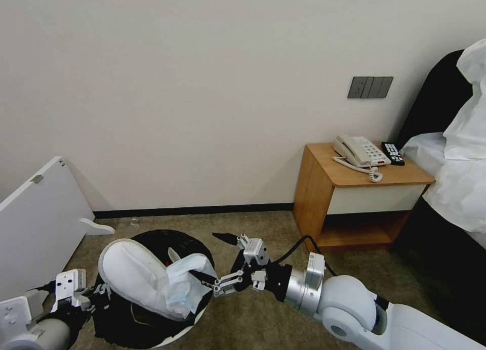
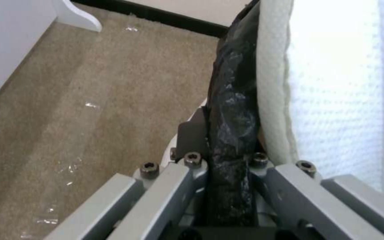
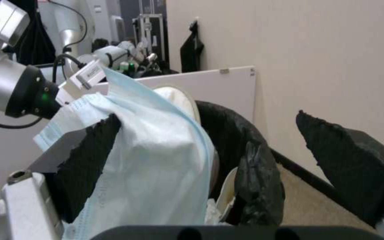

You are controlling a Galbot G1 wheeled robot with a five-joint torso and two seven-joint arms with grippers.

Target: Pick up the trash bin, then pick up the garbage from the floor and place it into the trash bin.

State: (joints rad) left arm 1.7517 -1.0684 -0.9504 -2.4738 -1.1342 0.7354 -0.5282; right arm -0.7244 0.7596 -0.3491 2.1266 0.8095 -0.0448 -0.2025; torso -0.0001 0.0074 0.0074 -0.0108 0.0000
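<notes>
The trash bin (image 1: 188,243), lined with a black bag, is held up at the lower left over the floor (image 1: 263,314). My left gripper (image 1: 98,294) is shut on its rim; in the left wrist view the jaws (image 2: 227,156) pinch the black bag (image 2: 232,110). A white slipper (image 1: 131,279) sticks out of the bin, with a light blue face mask (image 1: 185,284) draped over it. My right gripper (image 1: 203,254) is open at the bin's right edge. In the right wrist view the mask (image 3: 156,160) lies against one pad, while the other finger (image 3: 347,160) stands well apart.
A white board (image 1: 40,218) leans at the left, close to the bin. A wooden nightstand (image 1: 354,198) with a telephone (image 1: 359,151) and a remote stands at the right, next to a bed (image 1: 455,178). The wall and its dark skirting run behind.
</notes>
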